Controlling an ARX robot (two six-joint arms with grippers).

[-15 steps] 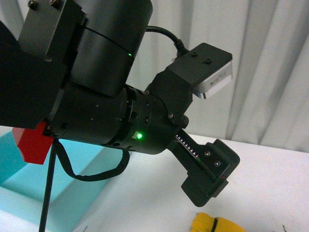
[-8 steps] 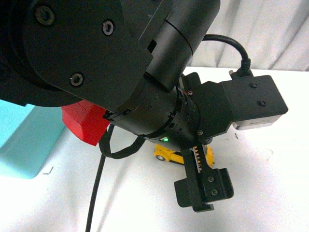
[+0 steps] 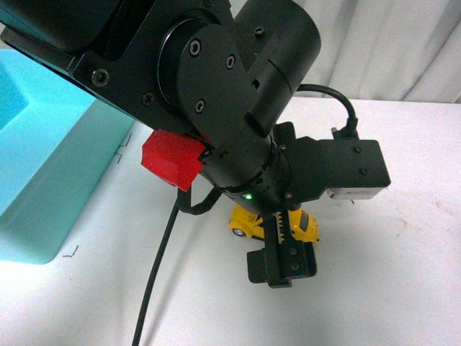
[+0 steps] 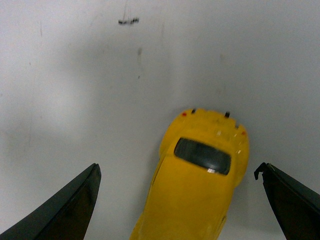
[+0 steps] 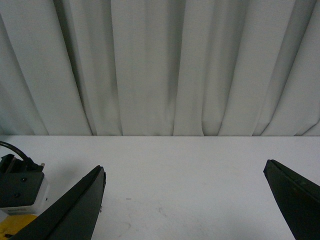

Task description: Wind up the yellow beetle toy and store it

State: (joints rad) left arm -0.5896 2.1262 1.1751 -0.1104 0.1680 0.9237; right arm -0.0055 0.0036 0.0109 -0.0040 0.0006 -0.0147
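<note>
Change: our left gripper point(image 4: 176, 167) has dropped over the yellow beetle toy point(image 4: 200, 190) | claw: wide, flanking it, not touching | toy: on the white table point(image 4: 75, 75) | next: we close, then wind.

Toy point(image 3: 243, 222) on tabletop point(image 3: 389, 288), near middle. Left hand point(image 3: 281, 265) above toy, one finger each side, both apart from it. Bin point(image 3: 43, 180) at far left, well apart from toy. Curtain point(image 3: 403, 43) behind tabletop.
</note>
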